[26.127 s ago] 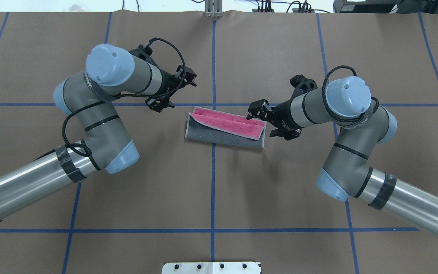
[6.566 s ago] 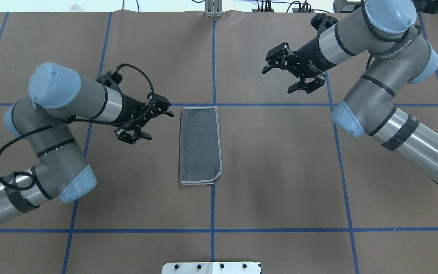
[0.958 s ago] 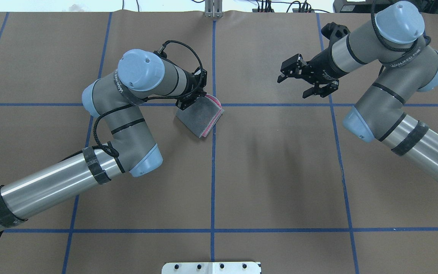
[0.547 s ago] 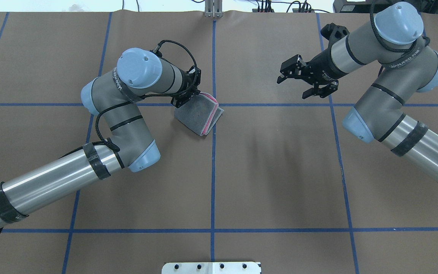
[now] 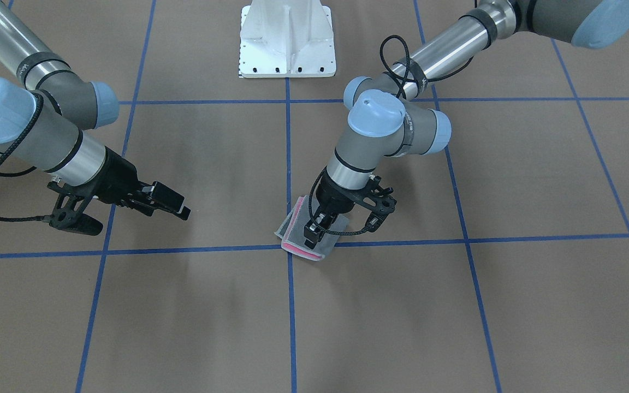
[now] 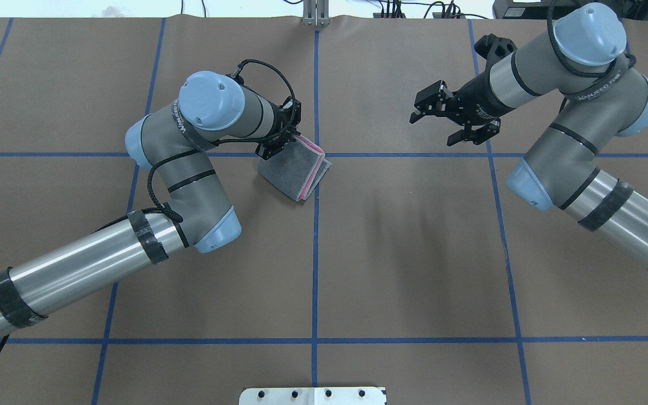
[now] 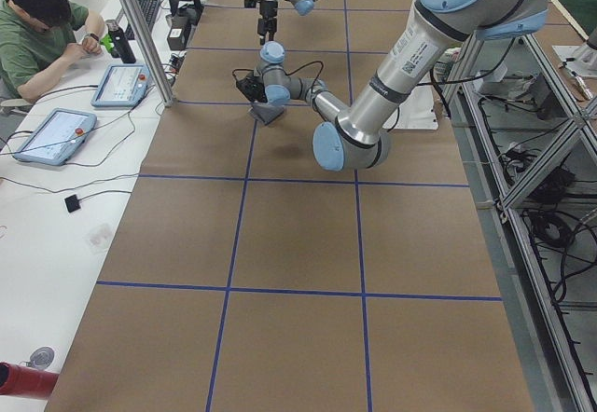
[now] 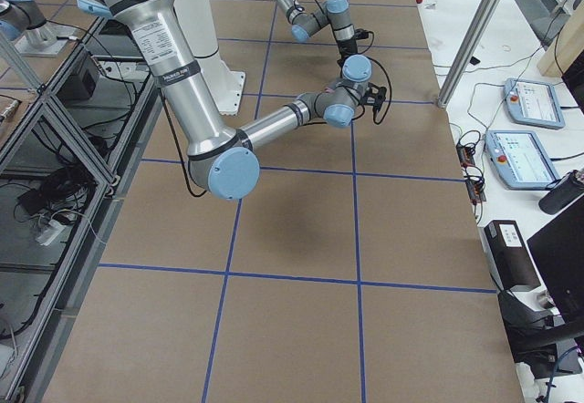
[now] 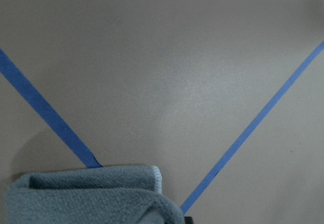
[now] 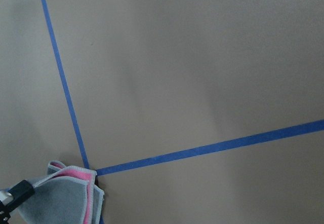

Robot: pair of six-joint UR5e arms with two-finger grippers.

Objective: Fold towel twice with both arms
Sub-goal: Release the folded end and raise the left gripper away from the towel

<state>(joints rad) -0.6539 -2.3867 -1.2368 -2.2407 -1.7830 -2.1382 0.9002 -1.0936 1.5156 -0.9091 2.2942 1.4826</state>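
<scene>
The towel (image 6: 293, 171) lies folded into a small square near the table's centre line, dark grey on top, with pink layers showing along its right edge. In the front-facing view the towel (image 5: 322, 246) sits on a blue tape crossing. My left gripper (image 6: 278, 143) is shut on the towel's far left corner, low over the table (image 5: 314, 229). The left wrist view shows a grey fold of the towel (image 9: 86, 193) right at the bottom. My right gripper (image 6: 432, 132) hangs open and empty well to the right (image 5: 140, 221). From its wrist view the towel (image 10: 66, 193) is at the lower left.
Brown paper with blue tape lines (image 6: 315, 253) covers the table. The white pedestal base (image 5: 287, 43) stands at the robot's edge. A person (image 7: 37, 30) sits at a side table with tablets (image 7: 121, 84) beyond the far edge.
The left gripper has lowered the towel's corner, so the top layer now lies flatter on the layers below. The left elbow has shifted slightly. The right arm has risen and moved away from the towel.
</scene>
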